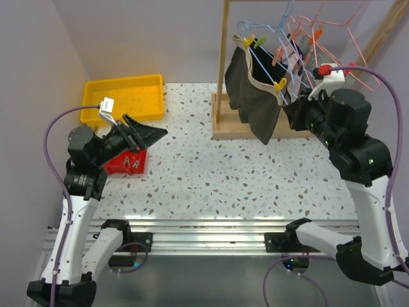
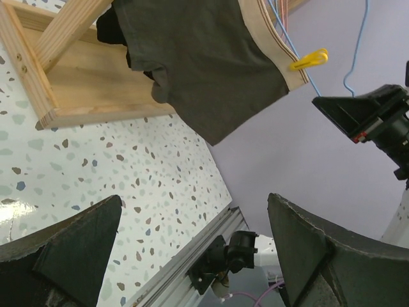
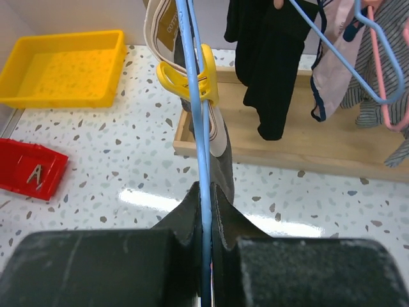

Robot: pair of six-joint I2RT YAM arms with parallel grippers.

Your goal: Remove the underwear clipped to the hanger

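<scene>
Dark grey underwear [image 1: 252, 89] with a beige waistband hangs from a blue wire hanger [image 1: 265, 61], held by yellow clips [image 1: 279, 84]. It also shows in the left wrist view [image 2: 204, 70], with one yellow clip [image 2: 308, 60]. My right gripper [image 3: 206, 195] is shut on the blue hanger wire [image 3: 195, 115], just below a yellow clip [image 3: 192, 80]. My left gripper [image 1: 146, 135] is open and empty, raised at the left and facing the underwear; its fingers [image 2: 70, 249] frame that view.
A wooden rack [image 1: 225, 70] with a flat base [image 1: 249, 131] carries more hangers and clothes [image 1: 300, 45]. A yellow tray [image 1: 124, 97] and a red bin [image 1: 126, 164] with clips sit at the left. The metal rail [image 1: 211, 233] runs along the near edge.
</scene>
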